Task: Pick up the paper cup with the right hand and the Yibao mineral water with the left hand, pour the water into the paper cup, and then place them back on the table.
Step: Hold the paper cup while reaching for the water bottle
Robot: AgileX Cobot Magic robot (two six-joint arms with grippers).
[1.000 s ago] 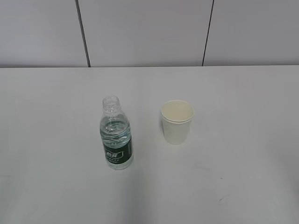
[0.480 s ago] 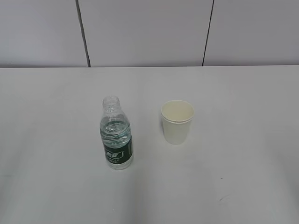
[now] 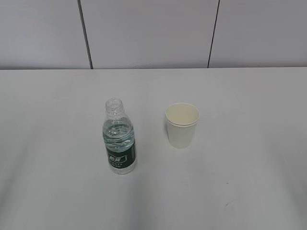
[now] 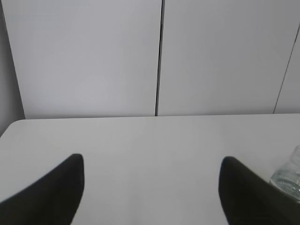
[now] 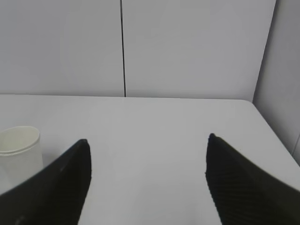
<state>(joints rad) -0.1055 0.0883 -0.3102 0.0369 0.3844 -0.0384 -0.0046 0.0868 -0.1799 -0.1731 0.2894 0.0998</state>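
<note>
The Yibao mineral water (image 3: 119,142), a clear ribbed bottle with a dark green label and no cap, stands upright on the white table (image 3: 240,96), left of centre. The white paper cup (image 3: 182,124) stands upright to its right, apart from it. Neither arm shows in the exterior view. My left gripper (image 4: 152,161) is open and empty over bare table; the bottle (image 4: 288,177) shows at the right edge of its view. My right gripper (image 5: 147,140) is open and empty; the cup (image 5: 19,152) stands at the left edge of its view, beyond the left finger.
A grey panelled wall (image 3: 153,33) with dark vertical seams rises behind the table's far edge. A few faint dark specks (image 3: 229,205) mark the tabletop near the front right.
</note>
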